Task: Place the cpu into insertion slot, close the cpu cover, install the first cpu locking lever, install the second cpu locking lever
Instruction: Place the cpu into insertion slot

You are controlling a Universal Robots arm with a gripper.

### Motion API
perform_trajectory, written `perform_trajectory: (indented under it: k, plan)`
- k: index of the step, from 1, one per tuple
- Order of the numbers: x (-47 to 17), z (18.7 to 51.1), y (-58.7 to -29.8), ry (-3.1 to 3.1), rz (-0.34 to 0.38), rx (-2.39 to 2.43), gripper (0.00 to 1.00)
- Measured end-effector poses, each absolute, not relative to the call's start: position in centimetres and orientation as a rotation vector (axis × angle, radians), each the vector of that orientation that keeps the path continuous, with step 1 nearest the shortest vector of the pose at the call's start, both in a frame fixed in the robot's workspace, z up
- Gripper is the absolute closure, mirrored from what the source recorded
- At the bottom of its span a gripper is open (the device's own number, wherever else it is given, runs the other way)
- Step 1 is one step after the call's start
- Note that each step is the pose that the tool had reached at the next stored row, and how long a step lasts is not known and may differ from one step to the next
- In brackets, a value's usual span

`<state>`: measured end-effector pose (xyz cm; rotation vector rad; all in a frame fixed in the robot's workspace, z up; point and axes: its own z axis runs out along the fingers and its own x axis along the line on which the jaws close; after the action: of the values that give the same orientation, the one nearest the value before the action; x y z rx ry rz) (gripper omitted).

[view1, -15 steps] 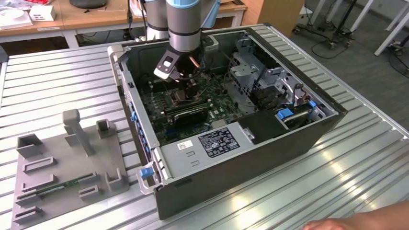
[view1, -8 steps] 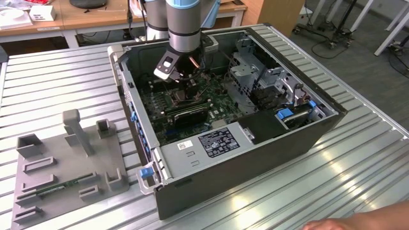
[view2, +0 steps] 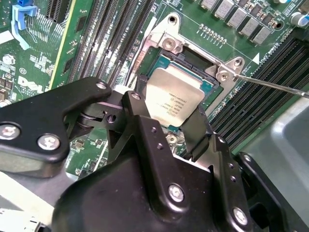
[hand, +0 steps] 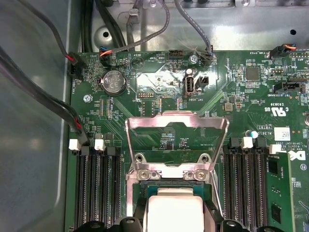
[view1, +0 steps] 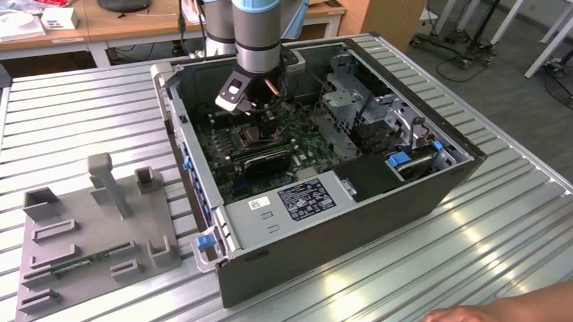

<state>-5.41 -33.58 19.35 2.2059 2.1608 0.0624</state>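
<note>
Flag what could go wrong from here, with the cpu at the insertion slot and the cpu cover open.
1. The cpu sits at the insertion slot under the gripper; I cannot tell if it lies flat. Closing on a tilted chip could damage the contacts.
2. The cpu cover stands open close by the gripper, which might knock it when moving off.
3. A thin locking lever juts beside the slot and could snag.

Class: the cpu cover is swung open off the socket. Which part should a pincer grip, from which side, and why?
Grip the cpu cover by its free cross-bar, the edge farthest from the hinge, coming down from above the board and pinching across its thickness. It is a thin frame with a large cut-out, so only edges offer hold.
</note>
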Motion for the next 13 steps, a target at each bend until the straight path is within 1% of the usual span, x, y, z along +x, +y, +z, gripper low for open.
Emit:
perform_trajectory:
  k: [13]
  plan:
    - [-5.61, 19.29, -33.54, 2.161, 0.063, 2.206, 0.46]
